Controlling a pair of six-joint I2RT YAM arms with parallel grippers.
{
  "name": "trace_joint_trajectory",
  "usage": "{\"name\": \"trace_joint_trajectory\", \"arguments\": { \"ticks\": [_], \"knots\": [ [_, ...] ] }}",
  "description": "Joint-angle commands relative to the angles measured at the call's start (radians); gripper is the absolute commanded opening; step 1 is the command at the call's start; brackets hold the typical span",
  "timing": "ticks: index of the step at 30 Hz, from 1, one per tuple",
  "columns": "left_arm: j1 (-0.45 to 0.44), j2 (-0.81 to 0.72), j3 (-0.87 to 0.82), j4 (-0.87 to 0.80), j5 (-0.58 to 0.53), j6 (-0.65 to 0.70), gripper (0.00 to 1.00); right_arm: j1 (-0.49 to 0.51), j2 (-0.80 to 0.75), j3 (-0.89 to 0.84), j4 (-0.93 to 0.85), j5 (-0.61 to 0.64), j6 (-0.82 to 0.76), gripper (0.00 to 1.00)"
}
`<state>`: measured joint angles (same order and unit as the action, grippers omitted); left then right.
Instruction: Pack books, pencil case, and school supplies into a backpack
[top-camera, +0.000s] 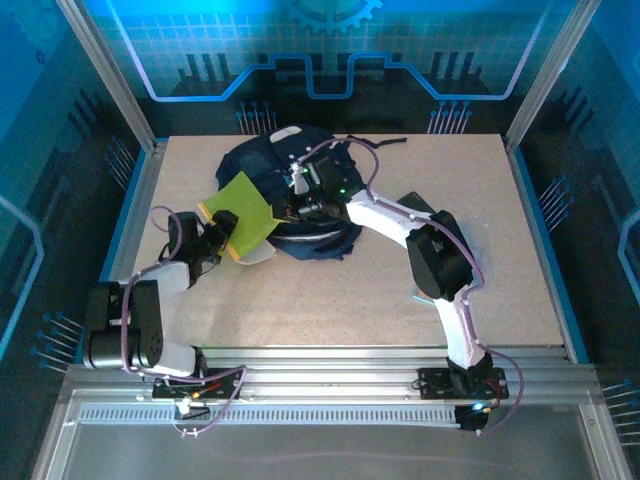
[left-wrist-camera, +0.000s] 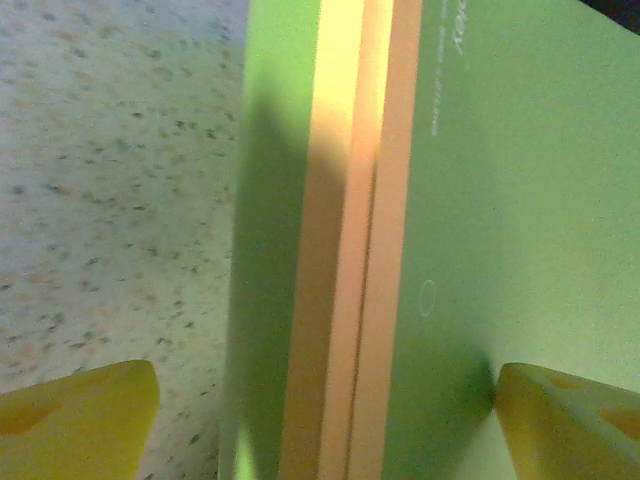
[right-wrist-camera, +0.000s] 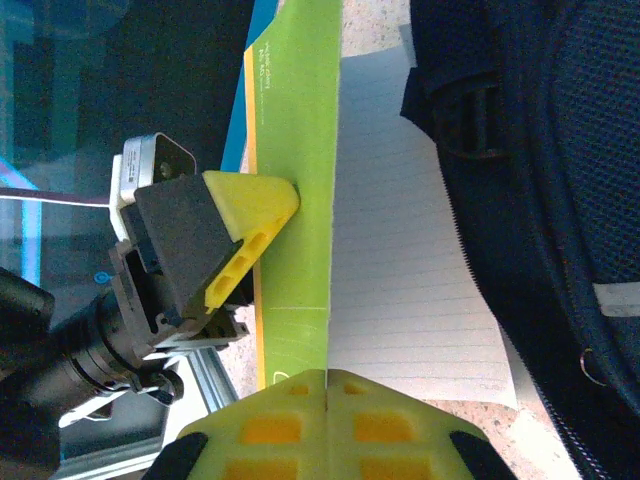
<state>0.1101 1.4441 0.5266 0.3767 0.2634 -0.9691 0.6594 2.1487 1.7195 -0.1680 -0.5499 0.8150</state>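
Note:
The dark navy backpack (top-camera: 255, 160) (right-wrist-camera: 560, 150) lies at the back middle of the table. A lime green book (top-camera: 245, 200) (left-wrist-camera: 520, 200) (right-wrist-camera: 300, 150) leans at its left side. My right gripper (top-camera: 298, 197) (right-wrist-camera: 325, 378) is shut on the green book's cover edge, and lined white pages (right-wrist-camera: 400, 250) show beside it. My left gripper (top-camera: 228, 232) (left-wrist-camera: 325, 420) is open, with the book's orange spine between its yellow fingers (right-wrist-camera: 250, 210). The pencil case and the school supplies lie at the table's right, partly under the right arm.
A black strap (top-camera: 385, 140) trails from the backpack toward the back right. The right arm's dark elbow (top-camera: 440, 260) stands over the table's right middle. Metal rails (top-camera: 330, 370) run along the near edge, and blue walls enclose the table (top-camera: 520, 300).

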Motion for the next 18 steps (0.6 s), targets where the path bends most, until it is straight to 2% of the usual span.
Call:
{"name": "trace_joint_trajectory", "arguments": {
  "ticks": [1,4,6,7,10,11,13,15,18],
  "knots": [
    [-0.025,0.03,-0.032,0.165,0.031,-0.051,0.73,-0.016,-0.064,-0.03,0.089,-0.022,0.028,0.0],
    [-0.026,0.031,-0.038,0.209,0.033,-0.075,0.43,-0.022,-0.07,-0.056,0.1,-0.016,0.029,0.0],
    [-0.025,0.009,-0.029,0.185,0.027,-0.081,0.12,-0.021,-0.074,-0.066,0.107,-0.012,0.033,0.0],
    [-0.026,-0.004,-0.023,0.16,0.022,-0.082,0.02,-0.022,-0.077,-0.069,0.108,-0.008,0.033,0.0],
    [-0.026,-0.073,-0.002,0.055,-0.003,-0.088,0.0,-0.021,-0.088,-0.073,0.111,-0.004,0.033,0.01],
    [-0.027,-0.106,0.011,0.0,-0.02,-0.09,0.0,-0.021,-0.093,-0.074,0.11,0.0,0.032,0.07],
    [-0.028,-0.172,0.04,-0.104,-0.047,-0.069,0.0,-0.021,-0.106,-0.08,0.107,0.007,0.031,0.24],
    [-0.033,-0.243,0.079,-0.212,-0.086,-0.04,0.0,-0.021,-0.126,-0.094,0.098,0.017,0.024,0.48],
    [-0.034,-0.311,0.133,-0.305,-0.109,-0.01,0.0,-0.021,-0.169,-0.123,0.087,0.035,0.013,0.66]
  ]
}}
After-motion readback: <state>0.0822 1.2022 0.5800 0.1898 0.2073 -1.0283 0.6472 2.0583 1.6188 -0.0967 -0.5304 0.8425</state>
